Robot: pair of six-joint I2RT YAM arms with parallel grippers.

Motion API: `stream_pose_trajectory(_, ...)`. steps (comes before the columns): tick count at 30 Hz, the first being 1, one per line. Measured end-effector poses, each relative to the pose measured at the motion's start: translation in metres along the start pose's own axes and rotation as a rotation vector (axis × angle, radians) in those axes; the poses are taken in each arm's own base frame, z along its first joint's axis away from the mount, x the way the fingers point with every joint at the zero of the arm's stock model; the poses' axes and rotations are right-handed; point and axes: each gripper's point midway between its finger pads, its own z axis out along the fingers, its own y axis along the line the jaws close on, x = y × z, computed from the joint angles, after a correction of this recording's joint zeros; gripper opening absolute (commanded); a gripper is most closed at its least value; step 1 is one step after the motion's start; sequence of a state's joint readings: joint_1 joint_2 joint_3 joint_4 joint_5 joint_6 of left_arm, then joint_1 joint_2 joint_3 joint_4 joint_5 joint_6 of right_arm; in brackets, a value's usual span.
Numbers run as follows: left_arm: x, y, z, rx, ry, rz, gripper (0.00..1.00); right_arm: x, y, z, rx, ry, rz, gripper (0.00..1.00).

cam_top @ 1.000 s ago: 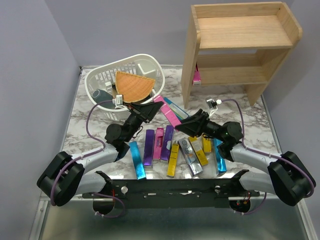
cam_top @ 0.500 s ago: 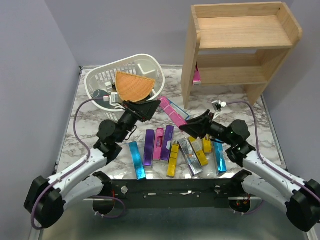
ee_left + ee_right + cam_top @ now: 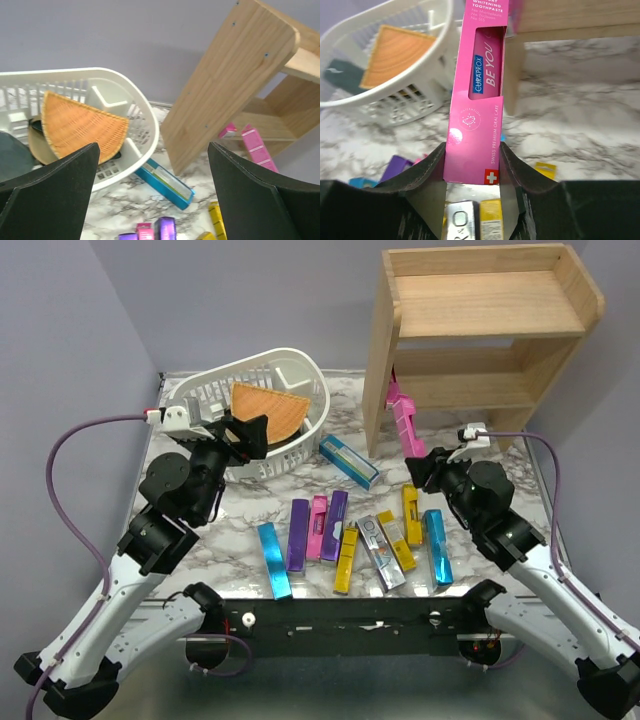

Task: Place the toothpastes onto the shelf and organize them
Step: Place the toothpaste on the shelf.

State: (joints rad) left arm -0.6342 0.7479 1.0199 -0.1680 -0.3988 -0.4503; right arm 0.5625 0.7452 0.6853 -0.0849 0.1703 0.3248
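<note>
One glossy pink toothpaste carton (image 3: 477, 100), white lettering.
Right gripper (image 3: 472, 160) clamps its near end; left gripper (image 3: 152, 150) spread wide.

Light bright and even, diffuse from above; only faint soft shadows under the shelf (image 3: 480, 330) on the marble table (image 3: 190, 515). Small glints on the glossy blue carton (image 3: 272, 560). Wrist views: left fingers (image 3: 50, 195) dark, soft, close to lens; pink carton (image 3: 479, 100) print crisp, background mildly blurred.
</note>
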Motion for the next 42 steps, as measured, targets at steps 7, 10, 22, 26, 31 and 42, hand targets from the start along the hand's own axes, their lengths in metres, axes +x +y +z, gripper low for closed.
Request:
stream_pose_trajectory(7,0.034,0.034,0.004,-0.089,0.078,0.181,0.99,-0.021,-0.040,0.014,0.256,-0.005,-0.111,0.39)
stream_pose_trajectory(10,0.058,0.060,0.008,-0.141,0.137,0.228,0.99,-0.033,-0.047,0.024,0.314,-0.004,-0.162,0.39)
stream_pose_trajectory(22,0.048,0.077,-0.007,-0.161,0.091,0.282,0.99,-0.069,-0.078,0.081,0.388,-0.058,-0.261,0.39)
stream_pose_trajectory(26,0.044,0.078,-0.009,-0.164,0.071,0.288,0.99,-0.064,-0.082,0.104,0.347,-0.062,-0.266,0.39)
stream_pose_trajectory(31,0.041,0.081,-0.009,-0.171,0.062,0.292,0.99,-0.048,-0.084,0.127,0.311,-0.040,-0.273,0.40)
stream_pose_trajectory(42,0.028,0.087,-0.016,-0.193,0.017,0.281,0.99,-0.044,-0.084,0.154,0.276,-0.043,-0.266,0.45)
